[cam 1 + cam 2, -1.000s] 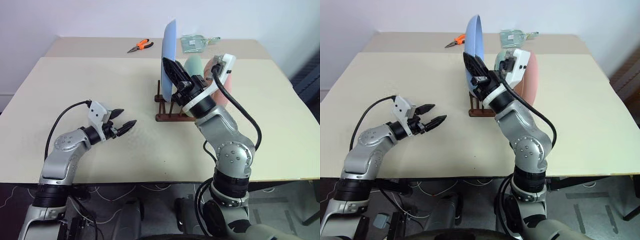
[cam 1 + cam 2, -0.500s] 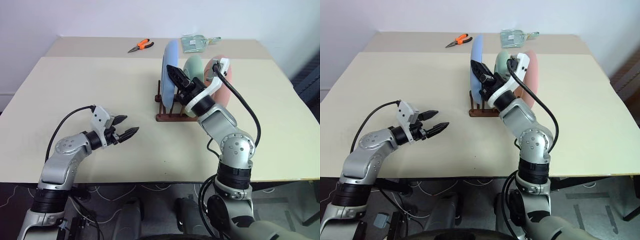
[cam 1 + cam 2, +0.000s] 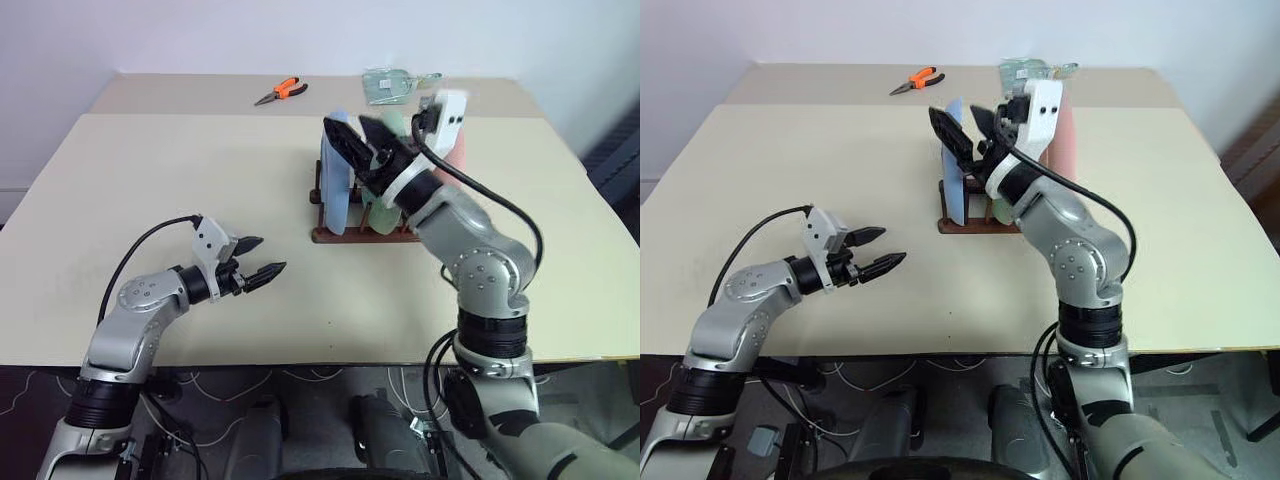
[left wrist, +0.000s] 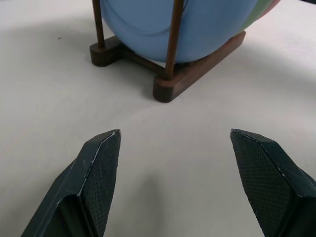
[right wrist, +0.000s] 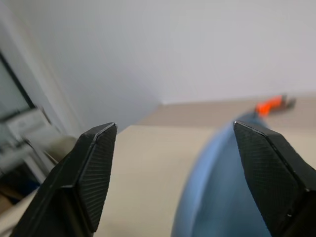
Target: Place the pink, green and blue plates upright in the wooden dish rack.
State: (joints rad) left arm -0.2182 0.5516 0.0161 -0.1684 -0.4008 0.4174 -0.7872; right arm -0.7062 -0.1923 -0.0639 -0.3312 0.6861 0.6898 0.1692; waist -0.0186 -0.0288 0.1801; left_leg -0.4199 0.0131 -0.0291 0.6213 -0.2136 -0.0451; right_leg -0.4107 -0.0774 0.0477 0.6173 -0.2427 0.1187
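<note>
Both arms are chunky silver-grey metal segments with black joint rings. Each wrist has a small white camera block with a black cable looping back. The left pincer [image 3: 258,257] and right pincer [image 3: 358,137] have matte black fingers with cross-hatched textured pads [image 4: 101,163].

Orange-handled pliers [image 3: 281,92] lie on the beige table [image 3: 150,200] at about 11 o'clock, near its far edge. A clear plastic dustpan [image 3: 391,84] sits at roughly 1 o'clock, well apart from them.
</note>
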